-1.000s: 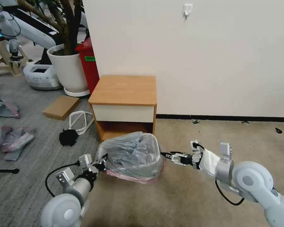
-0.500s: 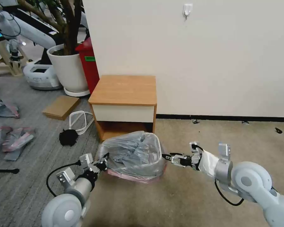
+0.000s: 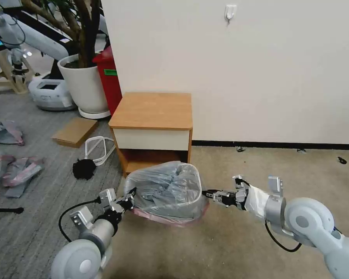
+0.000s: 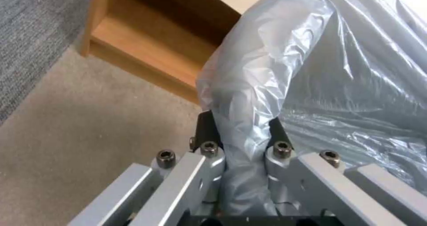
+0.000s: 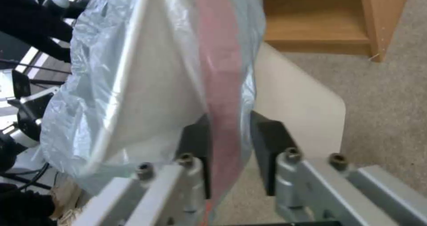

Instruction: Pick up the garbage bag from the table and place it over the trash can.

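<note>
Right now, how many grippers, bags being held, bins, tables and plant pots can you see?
Grippers: 2, the left gripper and right gripper, the left pinching the bag, the right still closing on it
Held garbage bag: 1
Bins: 2, the trash can under the bag, the red bin
Table: 1
White plant pot: 1
Total: 7

The room was evenly and brightly lit, with no hard light source showing. Soft shadow filled the shelf gap under the small light-brown wooden worktop (image 3: 151,110), and another lay along the base of the plain cream wall (image 3: 260,69). The thin translucent grey plastic garbage bag (image 3: 164,190) caught pale sheen on its creases, stronger in the left wrist view (image 4: 285,62). Straight lines bowed slightly toward the head view's edges. In the right wrist view the nearest metal parts were soft and out of focus.
</note>
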Motion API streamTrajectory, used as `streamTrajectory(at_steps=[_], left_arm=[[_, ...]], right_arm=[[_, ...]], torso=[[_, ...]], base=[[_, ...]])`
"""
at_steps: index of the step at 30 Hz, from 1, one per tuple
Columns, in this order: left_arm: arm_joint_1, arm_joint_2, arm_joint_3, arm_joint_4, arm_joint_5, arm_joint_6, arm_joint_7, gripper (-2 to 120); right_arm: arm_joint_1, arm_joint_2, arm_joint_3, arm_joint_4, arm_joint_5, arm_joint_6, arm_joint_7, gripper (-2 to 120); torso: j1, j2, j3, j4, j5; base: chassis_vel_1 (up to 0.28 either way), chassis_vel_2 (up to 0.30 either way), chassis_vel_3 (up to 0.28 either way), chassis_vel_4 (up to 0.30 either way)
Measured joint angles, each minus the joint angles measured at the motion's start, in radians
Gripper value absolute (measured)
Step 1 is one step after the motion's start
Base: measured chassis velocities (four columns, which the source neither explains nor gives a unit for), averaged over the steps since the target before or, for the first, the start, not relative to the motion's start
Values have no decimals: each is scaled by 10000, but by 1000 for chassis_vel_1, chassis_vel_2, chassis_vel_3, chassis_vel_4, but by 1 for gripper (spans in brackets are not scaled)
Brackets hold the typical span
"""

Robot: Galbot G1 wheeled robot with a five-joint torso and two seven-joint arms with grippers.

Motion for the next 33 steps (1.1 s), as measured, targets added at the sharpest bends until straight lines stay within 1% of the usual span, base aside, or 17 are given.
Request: streamTrajectory(at_steps=[2, 3, 4, 5, 20, 28, 33], left_arm=[[0, 1, 24, -11, 0, 0, 3, 6], [4, 4, 38, -31, -1, 1, 15, 6], [4, 4, 38, -31, -1, 1, 15, 6], [7, 7, 46, -46, -10, 2, 48, 6], [27, -29, 151, -28, -80, 30, 338, 6], [99, -116, 140, -80, -370, 92, 337, 6], [150, -191, 159, -178, -502, 171, 331, 6]], right_arm=[[29, 32, -69, -33, -111, 10, -7, 11], [51, 58, -124, -66, -187, 40, 15, 4], [51, 58, -124, -66, -187, 40, 15, 4], [80, 75, -194, -93, -243, 103, 121, 0], [391, 205, -778, -709, -1186, 614, 399, 0], [522, 477, -1147, -1153, -1693, 858, 505, 0], [725, 683, -1465, -1527, -1911, 1040, 766, 0]], torso=[[0, 0, 0, 0, 0], [0, 0, 0, 0, 0], [0, 0, 0, 0, 0], [0, 1, 0, 0, 1], [0, 0, 0, 1, 0], [0, 0, 0, 1, 0], [0, 0, 0, 1, 0]], base=[[0, 0, 0, 0], [0, 0, 0, 0], [0, 0, 0, 0], [0, 0, 0, 0], [0, 0, 0, 0], [0, 0, 0, 0], [0, 0, 0, 0]])
